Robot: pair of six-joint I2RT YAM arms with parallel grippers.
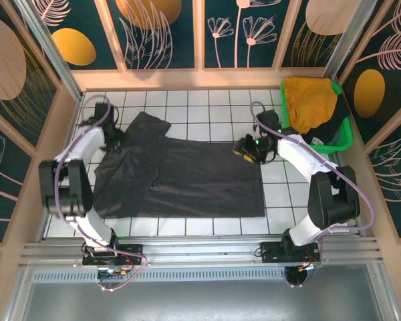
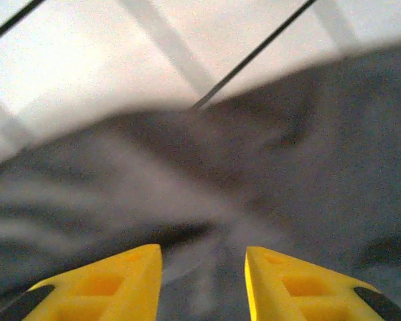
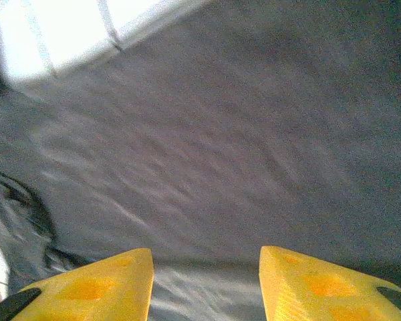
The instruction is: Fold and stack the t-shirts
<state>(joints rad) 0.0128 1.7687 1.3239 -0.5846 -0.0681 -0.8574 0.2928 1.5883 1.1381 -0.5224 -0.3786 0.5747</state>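
- One large plain charcoal-black cloth t-shirt [image 1: 187,177] lies spread and wrinkled across the middle of a white tiled table [image 1: 207,107], its hem toward the right.
- The left gripper [image 1: 112,139] hangs low over the shirt's far left corner. Its wrist camera shows the yellow fingers [image 2: 113,281] parted, with blurred dark cloth beneath them.
- The right gripper [image 1: 246,148] sits at the shirt's far right edge. Its yellow fingers [image 3: 100,281] are likewise spread apart just above grey fabric.
- A mustard-yellow cloth t-shirt [image 1: 311,103] is heaped in a bright green plastic basket [image 1: 329,144] at the table's far right corner, with another black t-shirt [image 1: 339,115] bunched beside it.
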